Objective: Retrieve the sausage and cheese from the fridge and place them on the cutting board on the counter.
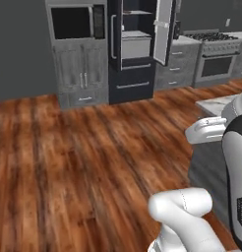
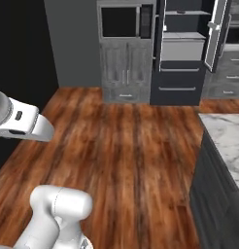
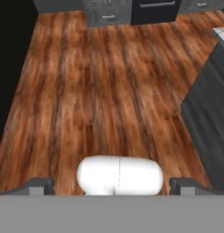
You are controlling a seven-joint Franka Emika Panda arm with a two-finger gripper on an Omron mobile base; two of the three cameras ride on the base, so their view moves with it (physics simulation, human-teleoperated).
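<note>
Fridge [image 1: 135, 47] stands at the upper middle of the left base view, black, its right door [image 1: 163, 30] swung open on pale grey shelves and a bin; what lies on them is too small to tell. A grey oven cabinet [image 1: 78, 54] sits just left of it, a stove [image 1: 217, 54] at the upper right. The marble counter [image 1: 216, 104] edges in at right, above wood floor [image 1: 69, 162].

In the right base view the fridge [image 2: 182, 53] is at the upper right, door open, and the counter [image 2: 227, 141] fills the lower right.

In the hand view the gripper [image 3: 114, 184] points over the floor, fingertips [image 3: 37, 185] spread wide at the bottom corners, holding nothing.
</note>
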